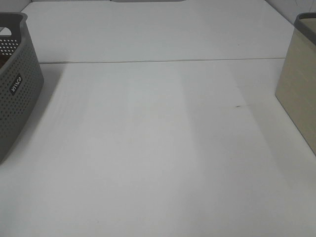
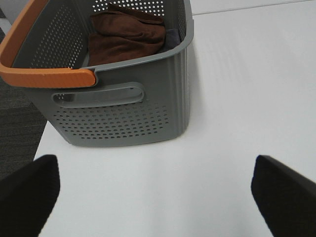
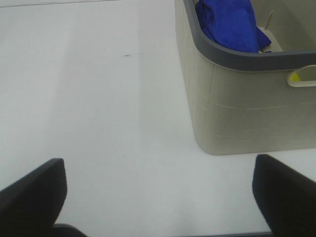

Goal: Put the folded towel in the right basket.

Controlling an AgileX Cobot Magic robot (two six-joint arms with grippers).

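On white table: grey basket left, beige basket right; both hands wide open, empty.

The table is seen to be smooth, white and matt. The grey basket is made of hard plastic full of little holes, with an orange rim. The beige basket looks finely textured. Soft cloth is seen in both: a brown towel and a blue towel.
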